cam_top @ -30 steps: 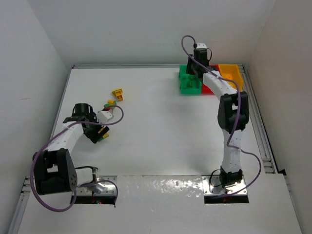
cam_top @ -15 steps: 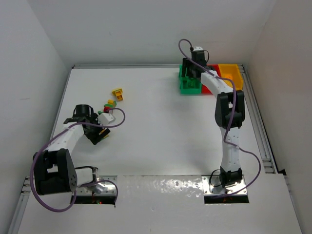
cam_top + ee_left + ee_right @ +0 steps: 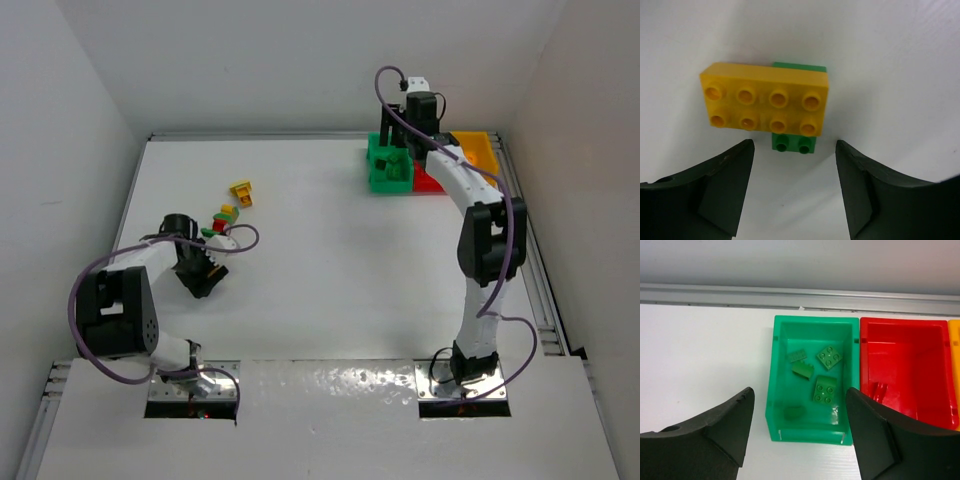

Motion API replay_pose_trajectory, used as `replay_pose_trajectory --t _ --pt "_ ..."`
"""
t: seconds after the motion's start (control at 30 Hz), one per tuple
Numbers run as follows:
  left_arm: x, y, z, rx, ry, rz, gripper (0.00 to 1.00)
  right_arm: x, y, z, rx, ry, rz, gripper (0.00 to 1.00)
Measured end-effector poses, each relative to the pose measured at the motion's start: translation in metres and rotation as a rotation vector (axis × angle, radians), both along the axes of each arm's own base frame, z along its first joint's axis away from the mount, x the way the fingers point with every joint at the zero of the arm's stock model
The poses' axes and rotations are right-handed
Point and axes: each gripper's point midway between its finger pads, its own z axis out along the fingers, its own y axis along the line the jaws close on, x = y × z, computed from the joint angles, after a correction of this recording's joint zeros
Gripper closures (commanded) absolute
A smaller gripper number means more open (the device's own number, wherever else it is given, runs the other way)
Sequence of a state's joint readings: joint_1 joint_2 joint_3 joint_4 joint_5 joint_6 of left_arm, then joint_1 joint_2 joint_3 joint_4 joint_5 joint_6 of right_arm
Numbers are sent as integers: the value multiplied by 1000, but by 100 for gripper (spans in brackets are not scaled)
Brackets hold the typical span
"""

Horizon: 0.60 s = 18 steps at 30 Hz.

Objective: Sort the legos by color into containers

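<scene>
Sorting partway done, we are judging. Right gripper [image 3: 799, 394] hovering open, empty, above green bin [image 3: 771, 385]; several green legos [image 3: 825, 390] lying inside. Red bin [image 3: 863, 365] holding one red brick [image 3: 880, 390]. Left gripper [image 3: 794, 165] standing open just short of yellow brick [image 3: 765, 105] lying over green brick [image 3: 792, 144], touching neither. Other loose bricks [image 3: 222, 214] waiting on table [image 3: 330, 270] nearby.

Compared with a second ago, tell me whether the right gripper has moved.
Yes. In the top view the right gripper has lifted, still over the green bin.
</scene>
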State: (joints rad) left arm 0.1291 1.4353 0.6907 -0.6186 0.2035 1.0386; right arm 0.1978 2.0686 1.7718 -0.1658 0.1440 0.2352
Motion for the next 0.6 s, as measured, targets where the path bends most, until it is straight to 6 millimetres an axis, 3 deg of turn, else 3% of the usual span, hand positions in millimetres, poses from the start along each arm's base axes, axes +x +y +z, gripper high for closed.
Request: replay_pose_trajectory --t 0.1,0.27,0.43,0.6 --pt "9 0 0 5 -22 4 36 -9 -1 4 4 -8 5 29" --pt "16 -1 1 6 -45 -2 37 -17 0 -8 6 11 16 30" --pt "17 -5 -1 -17 -25 -18 59 -21 -1 -18 3 29 18 30" --pt "16 -6 -1 -21 -10 -32 86 -22 -1 -10 0 14 23 32"
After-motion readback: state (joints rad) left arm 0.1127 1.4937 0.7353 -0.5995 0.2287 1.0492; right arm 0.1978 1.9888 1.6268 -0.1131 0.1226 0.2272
